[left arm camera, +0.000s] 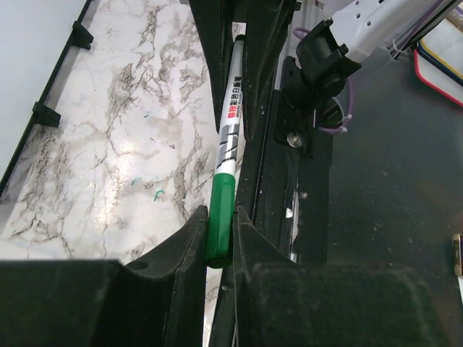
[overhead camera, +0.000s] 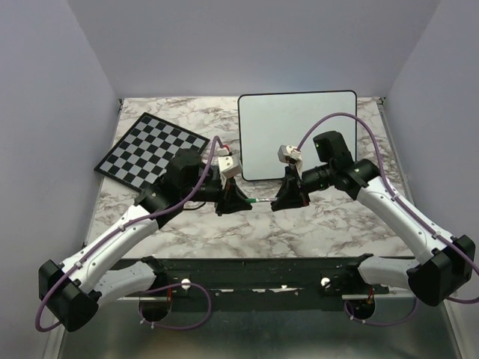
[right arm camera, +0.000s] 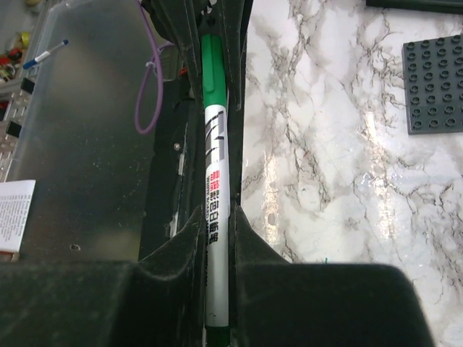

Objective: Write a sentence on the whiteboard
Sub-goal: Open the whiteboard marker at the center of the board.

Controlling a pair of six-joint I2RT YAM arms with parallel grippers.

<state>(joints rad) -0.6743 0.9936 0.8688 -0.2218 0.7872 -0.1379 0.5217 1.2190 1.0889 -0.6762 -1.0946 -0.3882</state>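
Observation:
The whiteboard (overhead camera: pixel 298 134) lies at the back centre of the marble table, and its face is blank, so no sentence shows. Its black-framed edge also appears in the left wrist view as the whiteboard (left arm camera: pixel 22 72). In front of the board, a white marker (overhead camera: pixel 258 202) with a green cap hangs level between both grippers. My left gripper (overhead camera: pixel 238 202) is shut on the green cap (left arm camera: pixel 220 217). My right gripper (overhead camera: pixel 283 200) is shut on the white barrel (right arm camera: pixel 215 181), and the far-end cap (right arm camera: pixel 212 72) sits between the left fingers.
A black-and-white chessboard (overhead camera: pixel 152 148) lies at the back left. A dark grey studded plate (right arm camera: pixel 436 83) sits on the marble. Small green marker specks (left arm camera: pixel 158 192) dot the tabletop. The black mounting rail (overhead camera: pixel 254 273) runs along the near edge.

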